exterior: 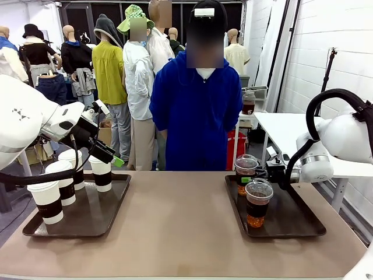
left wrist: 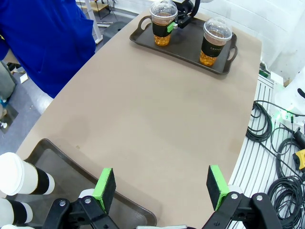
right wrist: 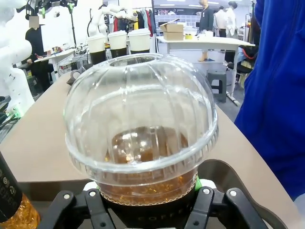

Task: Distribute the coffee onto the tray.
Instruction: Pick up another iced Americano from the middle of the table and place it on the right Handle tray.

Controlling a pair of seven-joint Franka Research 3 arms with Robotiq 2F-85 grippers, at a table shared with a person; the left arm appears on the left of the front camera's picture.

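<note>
- Right tool (exterior: 252, 178) clamped on the far dome-lidded cup (exterior: 245, 173), green pads at its dark sleeve; cup upright over the right tray (exterior: 303, 224), too close to tell whether its base touches.
- Best kept vertical and moved slowly, since the dark drink sits high under the dome; grip at the sleeve, never the thin lid.
- If lifting, straight up first to pass the tray rim and the near dome-lidded cup (exterior: 258, 202) just beside it.
- Left tool (left wrist: 162, 183) spread wide and empty, hovering over the inner end of the left tray (left wrist: 52, 155); better held off until the right arm's path across the tabletop (exterior: 175, 227) is settled.
- Four paper cups (exterior: 60, 182) crowd the left tray, so any set-down there calls for a bare patch well apart from them.
- Right wrist view: dome lid and liquid level at close range, black fingers (right wrist: 90, 207) hugging the sleeve, paper cups far beyond.
- Left wrist view: both clear cups and the right tool's hold from across the tabletop, plus two paper cups at its left edge.
- Front view: both trays at once, person in blue (exterior: 198, 111) standing at the far side, hands not taking part.
</note>
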